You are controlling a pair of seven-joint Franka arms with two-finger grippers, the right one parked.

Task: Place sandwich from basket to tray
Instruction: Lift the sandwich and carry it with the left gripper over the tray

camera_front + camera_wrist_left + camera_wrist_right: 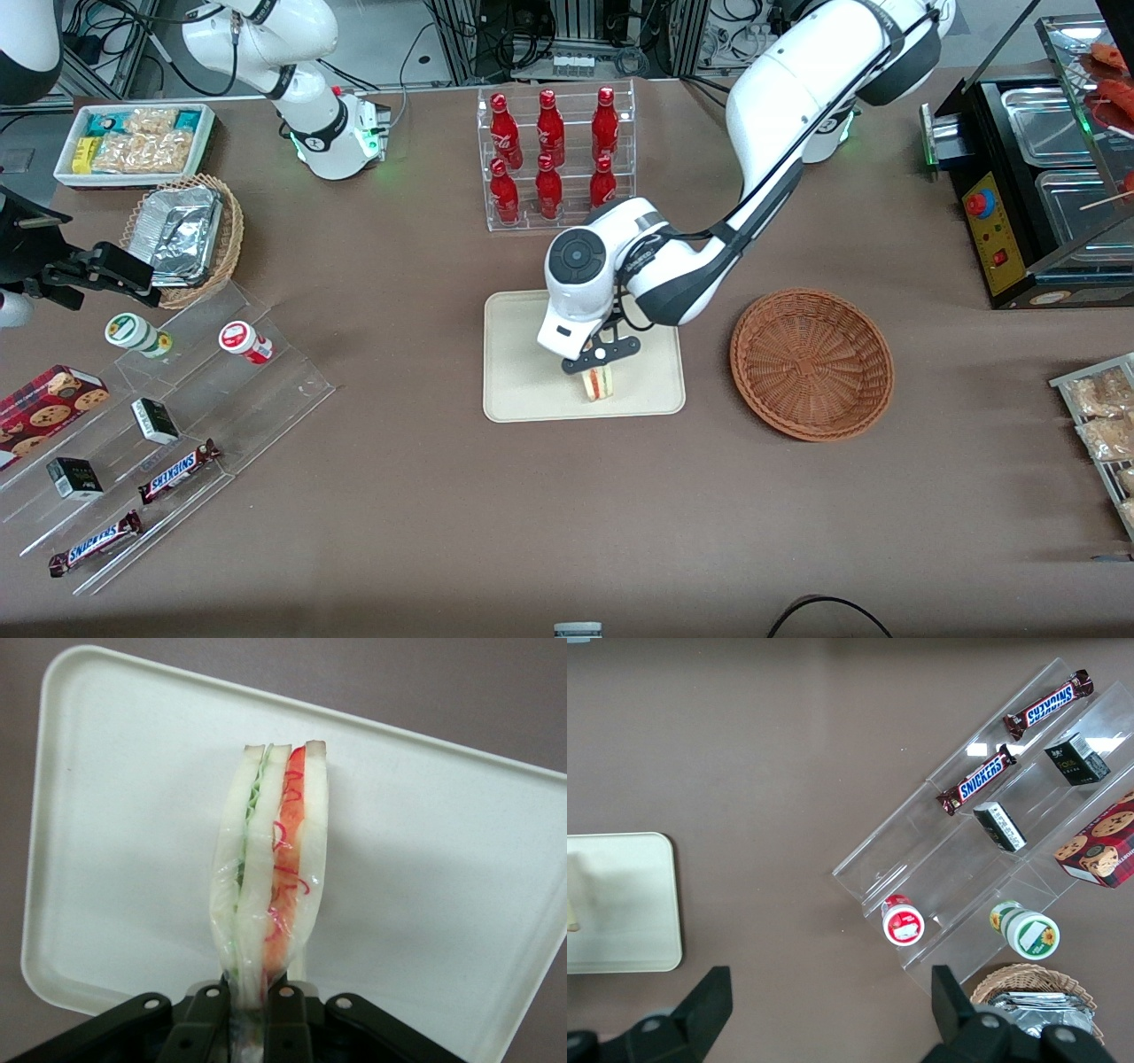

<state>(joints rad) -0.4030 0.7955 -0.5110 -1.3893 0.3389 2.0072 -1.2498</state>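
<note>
The plastic-wrapped sandwich [598, 383] [270, 877], white bread with green and red-orange filling, stands on edge over the cream tray [523, 390] [443, 842], in the part of it nearer the front camera. My left gripper [600, 365] [252, 1010] is shut on the sandwich's wrapped end, one black finger on each side. Whether the sandwich touches the tray surface I cannot tell. The reddish-brown wicker basket [811, 362] lies on the table beside the tray, toward the working arm's end, with nothing in it.
A clear rack of red bottles [554, 155] stands farther from the front camera than the tray. A stepped acrylic shelf with snacks [151, 425] and a tan basket of foil trays [186, 235] lie toward the parked arm's end. A black food warmer [1036, 186] sits at the working arm's end.
</note>
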